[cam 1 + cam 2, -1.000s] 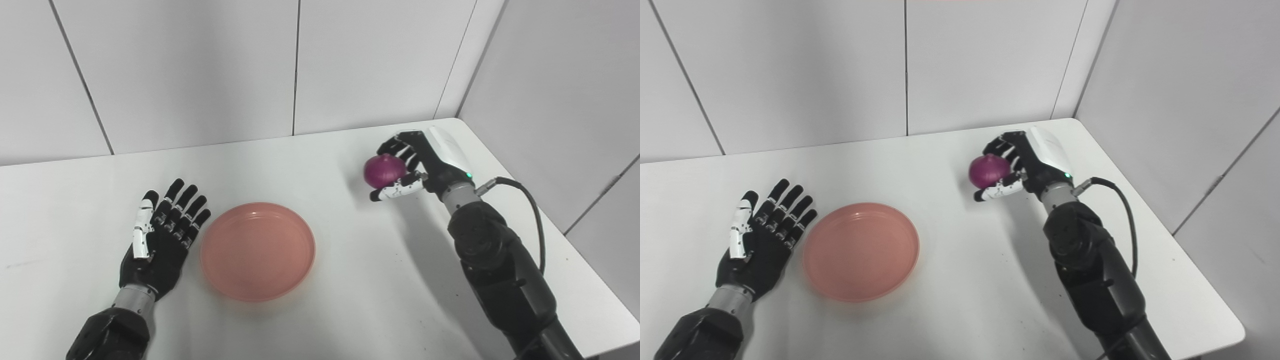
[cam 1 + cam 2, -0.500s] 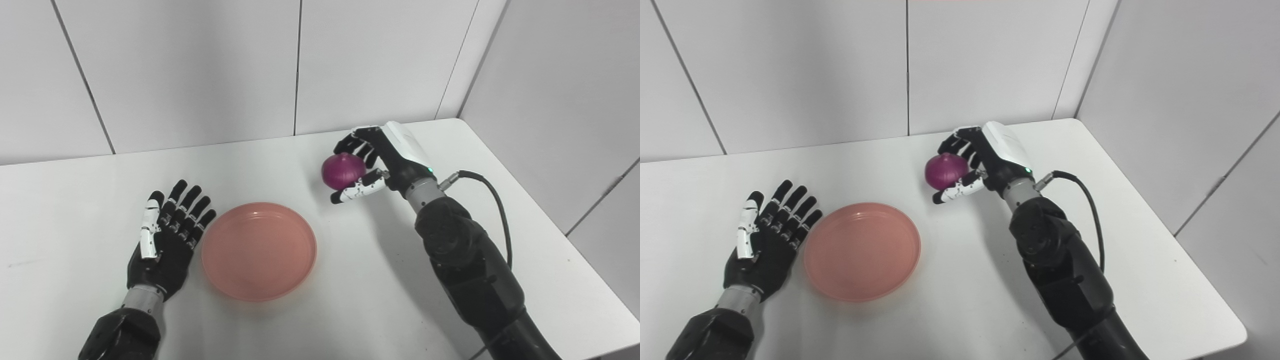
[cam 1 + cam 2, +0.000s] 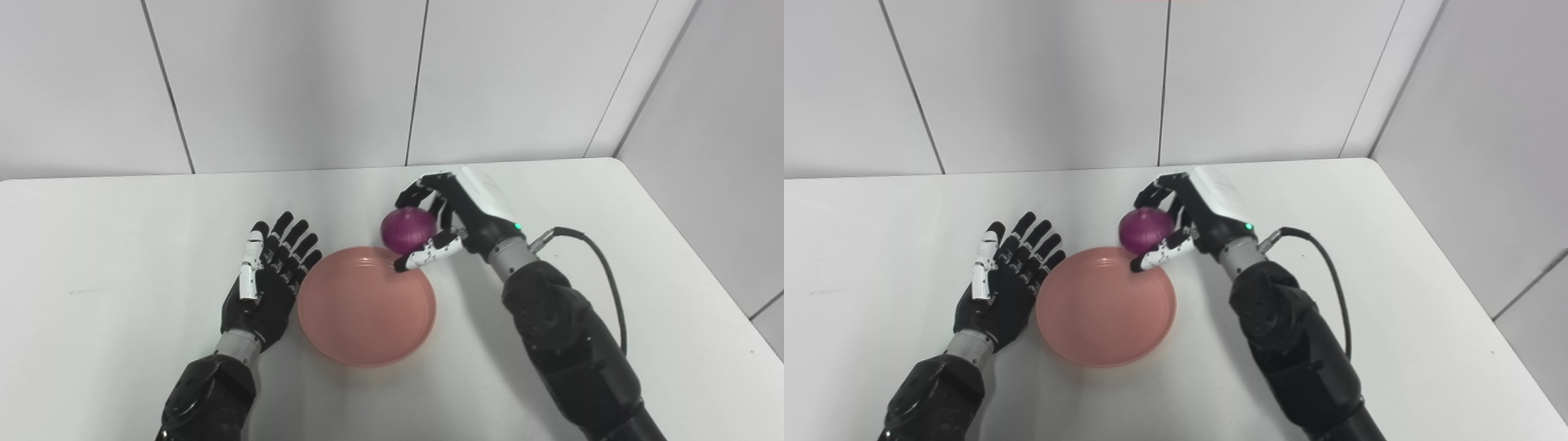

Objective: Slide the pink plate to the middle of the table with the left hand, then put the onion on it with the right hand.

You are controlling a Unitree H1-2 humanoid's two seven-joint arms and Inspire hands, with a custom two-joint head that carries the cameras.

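Right hand [image 3: 456,214] clasping onion [image 3: 407,229] mid-frame over pink plate [image 3: 366,324] rim (far edge); left hand [image 3: 267,288] splayed, holding nothing, beside it.

The right hand [image 3: 456,214] covers the onion's [image 3: 405,229] 3 o'clock side. The onion hides the pink plate's [image 3: 366,306] 1 o'clock rim. Both forearms leave the bottom edge.

You are looking down at a white table [image 3: 110,257] pushed into a corner, its far and right edges meeting pale grey panelled walls [image 3: 294,79] with thin dark seams. Even, soft light falls across the matte tabletop.
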